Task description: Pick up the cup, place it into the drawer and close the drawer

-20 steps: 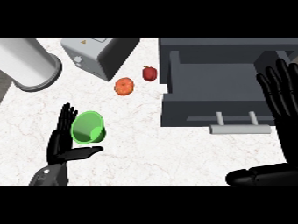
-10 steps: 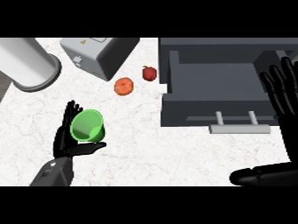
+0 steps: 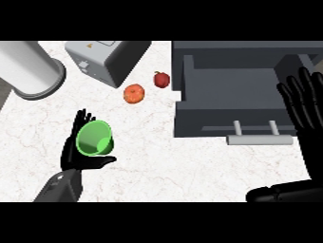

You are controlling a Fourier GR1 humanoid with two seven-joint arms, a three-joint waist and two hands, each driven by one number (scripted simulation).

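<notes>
The green cup (image 3: 95, 137) lies tilted in my left hand (image 3: 80, 159) at the lower left, its mouth facing up and a little to the left. The fingers stand up behind the cup and the thumb curls under it. The dark grey drawer (image 3: 192, 121) is pulled open at the upper right, its inside bare, with a light grey handle (image 3: 259, 139) on its front. My right hand (image 3: 311, 111) is open with fingers pointing up, at the drawer's right side. The cup is well to the left of the drawer's front.
A toaster (image 3: 105, 59) and a big white cylinder (image 3: 24, 69) stand at the back left. An orange fruit (image 3: 133, 93) and a small red fruit (image 3: 161, 79) lie between the toaster and the drawer. White marble counter (image 3: 171, 166) stretches below the drawer.
My left hand has barely moved, and the cup is in about the same spot. The right hand has stayed about where it was.
</notes>
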